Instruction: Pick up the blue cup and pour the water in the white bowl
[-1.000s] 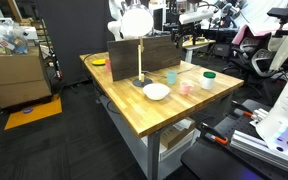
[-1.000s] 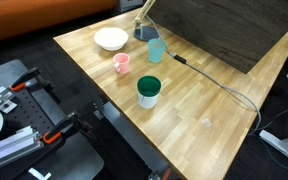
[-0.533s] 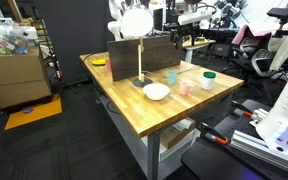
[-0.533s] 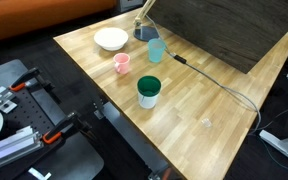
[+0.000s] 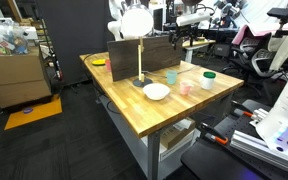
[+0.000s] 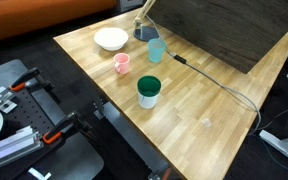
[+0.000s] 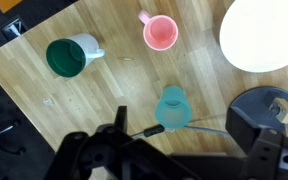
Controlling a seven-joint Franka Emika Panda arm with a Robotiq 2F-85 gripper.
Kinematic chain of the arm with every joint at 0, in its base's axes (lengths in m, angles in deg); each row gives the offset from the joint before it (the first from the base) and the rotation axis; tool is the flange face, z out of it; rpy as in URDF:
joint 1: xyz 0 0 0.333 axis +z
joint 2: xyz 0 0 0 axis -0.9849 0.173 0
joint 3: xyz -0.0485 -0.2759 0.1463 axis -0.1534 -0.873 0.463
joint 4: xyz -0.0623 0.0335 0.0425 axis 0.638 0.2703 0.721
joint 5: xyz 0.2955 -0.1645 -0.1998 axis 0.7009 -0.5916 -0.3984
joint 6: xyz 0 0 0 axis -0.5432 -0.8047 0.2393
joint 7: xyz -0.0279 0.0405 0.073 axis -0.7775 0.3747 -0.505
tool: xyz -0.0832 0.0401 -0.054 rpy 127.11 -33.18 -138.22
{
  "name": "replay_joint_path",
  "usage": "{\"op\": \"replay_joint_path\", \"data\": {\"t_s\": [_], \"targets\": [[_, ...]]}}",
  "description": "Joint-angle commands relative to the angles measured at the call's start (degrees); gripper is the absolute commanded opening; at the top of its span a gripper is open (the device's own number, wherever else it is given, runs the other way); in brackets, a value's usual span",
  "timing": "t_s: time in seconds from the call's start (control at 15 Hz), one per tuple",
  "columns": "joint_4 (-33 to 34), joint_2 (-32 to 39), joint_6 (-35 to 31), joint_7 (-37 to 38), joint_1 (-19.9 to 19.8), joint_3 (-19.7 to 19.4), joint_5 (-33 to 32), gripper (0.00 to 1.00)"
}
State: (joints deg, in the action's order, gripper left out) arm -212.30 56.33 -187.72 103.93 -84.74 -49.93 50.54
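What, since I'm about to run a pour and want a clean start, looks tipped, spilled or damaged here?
Nothing stands out. The blue cup, pink cup and green-topped white cup stand upright, the white bowl sits right way up, and no spill shows on the table.

Matte black, blocky, angular tool (image 7: pixel 134 140)

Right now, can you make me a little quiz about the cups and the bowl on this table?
1. True or false: the pink cup stands on the table, outside the white bowl.
2. Which cup is nearest the lamp base? A) blue cup B) pink cup C) green-topped cup
3. How many cups stand there?
Key: 1 true; 2 A; 3 three.
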Motion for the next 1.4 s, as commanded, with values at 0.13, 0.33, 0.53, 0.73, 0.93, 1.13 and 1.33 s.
{"op": "replay_joint_path", "data": {"t_s": [0.13,0.33,0.53,0.73,0.93,1.13,1.33], "targets": [[5.8,7.4,-3.7,-4.6,0.7,-3.0,5.3,1.0],[9.5,11.5,-4.4,-6.2,0.5,-5.3,6.7,1.0],[13.0,14.8,-3.9,-7.2,0.5,-7.6,8.0,1.0],[12.7,14.9,-4.1,-6.9,1.2,-9.0,8.2,1.0],[13.3,15.5,-4.1,-7.1,1.4,-9.1,8.5,1.0],[13.4,15.5,-4.1,-7.1,1.4,-9.1,8.5,1.0],[15.0,16.5,-3.1,-10.1,0.1,-8.4,17.9,1.0]]}}
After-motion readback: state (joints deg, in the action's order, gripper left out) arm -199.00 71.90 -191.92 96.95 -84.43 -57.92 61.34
